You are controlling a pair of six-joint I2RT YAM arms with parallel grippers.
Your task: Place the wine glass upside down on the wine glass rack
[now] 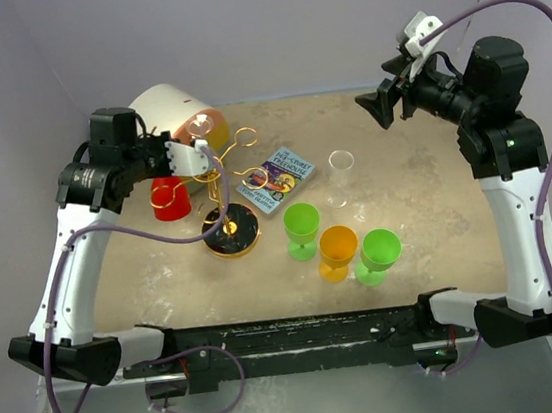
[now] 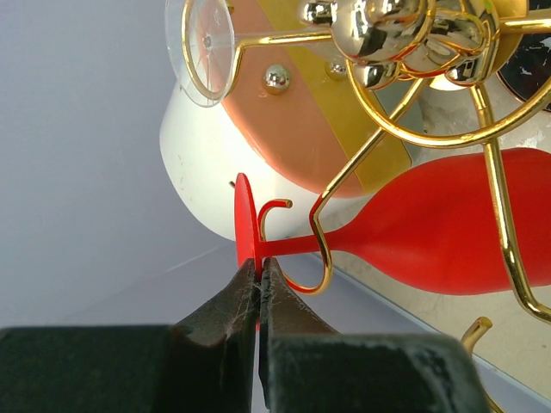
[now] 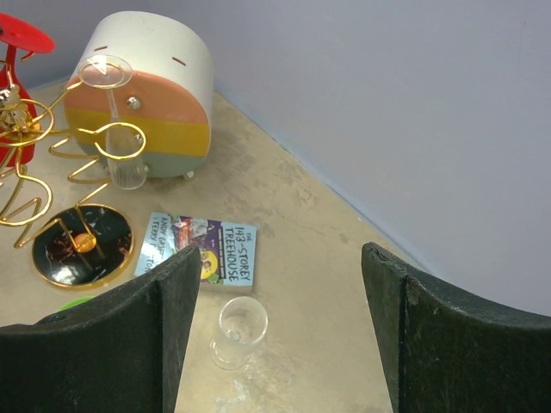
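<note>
The gold wire wine glass rack [image 1: 231, 230] stands on its round black base left of centre; it also shows in the right wrist view [image 3: 82, 245]. A red wine glass [image 2: 448, 232] hangs upside down, its stem lying in a curled gold hook [image 2: 320, 258]. My left gripper [image 2: 258, 262] is shut on the edge of its red foot; in the top view the gripper [image 1: 179, 170] sits just above the red bowl [image 1: 170, 201]. A clear glass [image 3: 116, 120] hangs upside down on another arm. My right gripper [image 3: 277, 258] is open and empty, high at the back right [image 1: 370, 109].
A big white cylinder [image 1: 168, 109] with orange and yellow bands stands behind the rack. A book [image 1: 276, 178] lies right of the rack. A clear glass [image 1: 340, 163] stands upright mid-table. Two green glasses [image 1: 301, 226] [image 1: 377, 252] and an orange one [image 1: 339, 249] stand near the front.
</note>
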